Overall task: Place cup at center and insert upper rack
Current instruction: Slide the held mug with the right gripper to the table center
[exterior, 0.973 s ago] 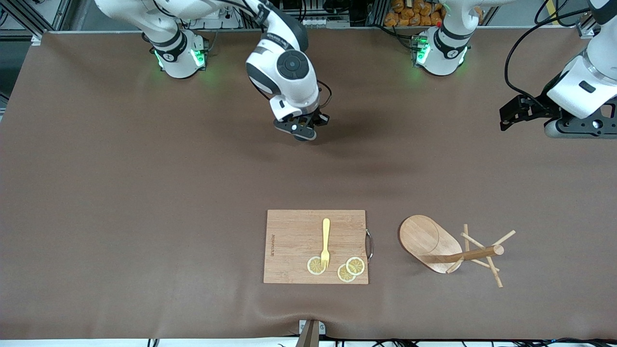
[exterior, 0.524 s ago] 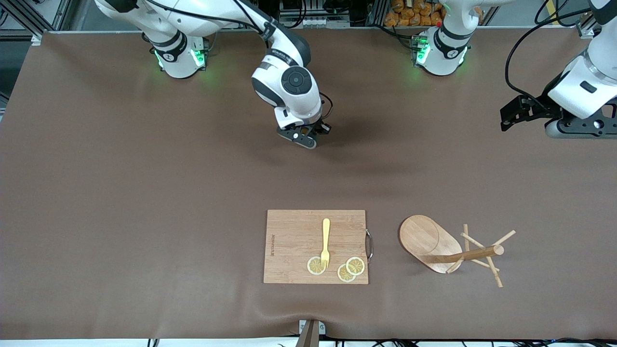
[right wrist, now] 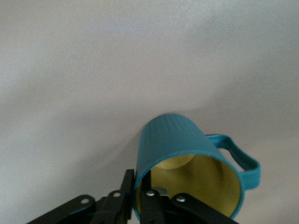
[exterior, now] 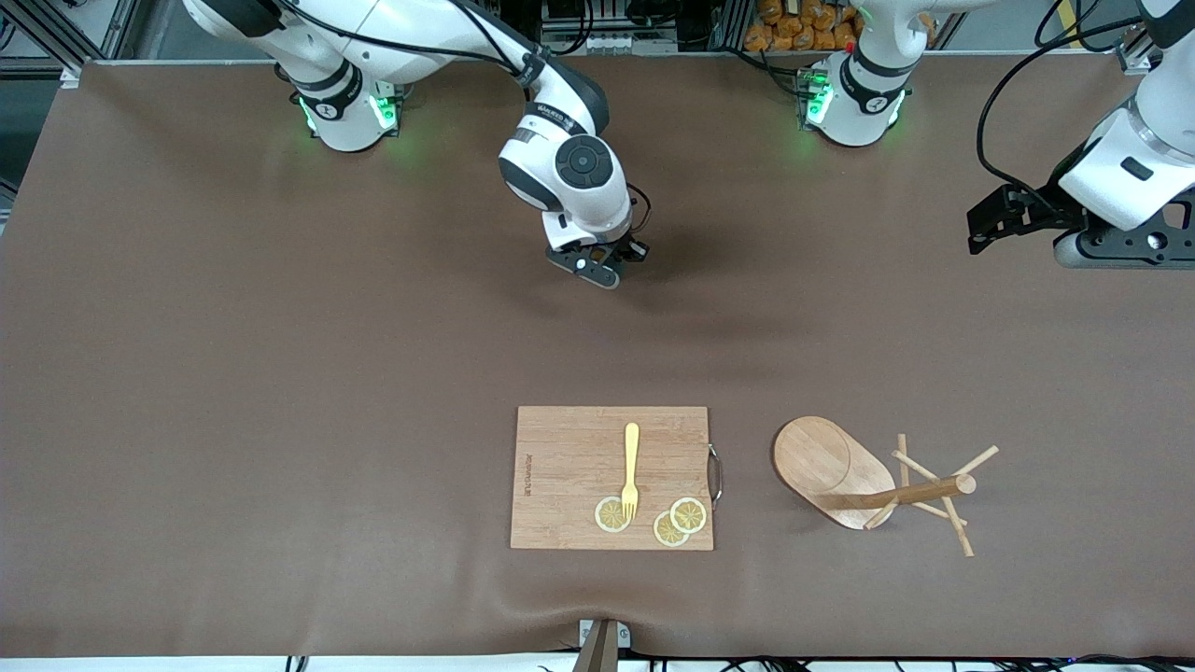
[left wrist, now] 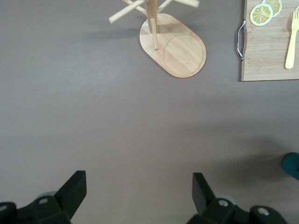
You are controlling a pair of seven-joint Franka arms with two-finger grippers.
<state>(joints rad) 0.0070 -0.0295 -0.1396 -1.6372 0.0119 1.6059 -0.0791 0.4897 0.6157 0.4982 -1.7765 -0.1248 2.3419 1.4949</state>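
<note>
Cup [right wrist: 173,135] pinched by its rim in the right gripper [exterior: 597,266], one finger inside and one outside, low over bare mat [exterior: 280,373] at mid-table. Brought down and slightly toward the cutting board [exterior: 569,467] within the last second; probably about to be set down and released. Mouth up, long axis near upright with a slight tilt, handle out sideways. Left gripper [left wrist: 140,191] wide open, empty, waiting over its end. Mug tree [exterior: 840,471] standing upright, post toward that end.

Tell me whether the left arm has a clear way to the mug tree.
Probably yes: the left gripper hangs open over bare mat, and nothing lies between it and the upright mug tree.
</note>
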